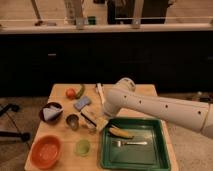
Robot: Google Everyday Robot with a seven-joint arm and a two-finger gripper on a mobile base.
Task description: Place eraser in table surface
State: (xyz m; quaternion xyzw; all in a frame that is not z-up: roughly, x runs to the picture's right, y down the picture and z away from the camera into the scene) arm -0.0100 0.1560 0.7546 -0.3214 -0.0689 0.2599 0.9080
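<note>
hand (100, 124): at tray (162, 150) top-left corner, jaws wide
eraser (89, 118): on bench (147, 90) just left of that corner, right at the hand's left side; touching or apart, can't tell
axis: diagonal, far-left to near-right, toward tray
tray: holds fork (127, 144) and a yellow-brown piece (120, 132)
dark bowl (50, 112): well left of tray, something white inside
step: open hand lowering toward eraser; next likely a grasp

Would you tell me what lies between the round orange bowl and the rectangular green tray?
Camera view: a small round pale-green item; the gripper is beyond, at the dark flat eraser.
</note>
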